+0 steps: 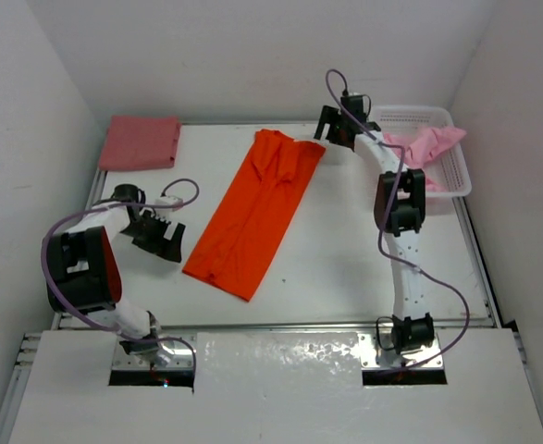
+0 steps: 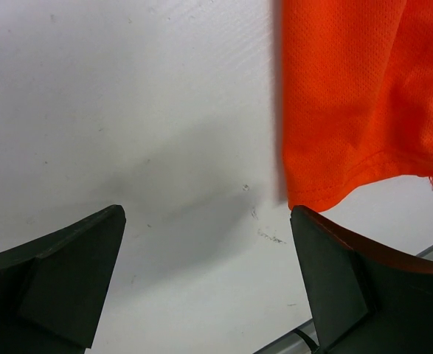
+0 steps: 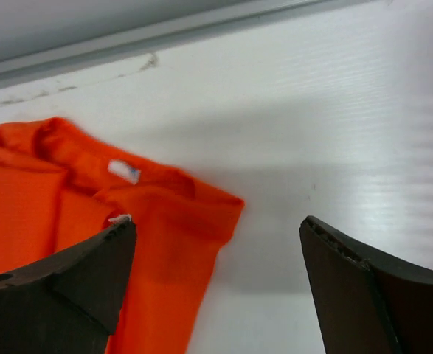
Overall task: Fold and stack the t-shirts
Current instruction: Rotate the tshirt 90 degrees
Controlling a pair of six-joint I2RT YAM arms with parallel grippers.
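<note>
Hovering spread, the left gripper (image 2: 207,214) has the orange t-shirt (image 2: 356,96) just beyond one finger, while the right gripper (image 3: 217,223), equally spread, seemingly hangs beside its collar.

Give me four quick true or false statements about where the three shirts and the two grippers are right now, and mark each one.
1. The orange t-shirt lies on the table, folded into a long strip. True.
2. The light pink t-shirt is stacked on the rose-red t-shirt. False: it sits in the white basket at the far right, while the rose-red t-shirt lies folded alone in the far left corner.
3. The left gripper and right gripper are both open, holding nothing. True.
4. The right gripper is by the orange t-shirt's hem. False: it is by the collar end, and the left gripper is by the hem.
</note>
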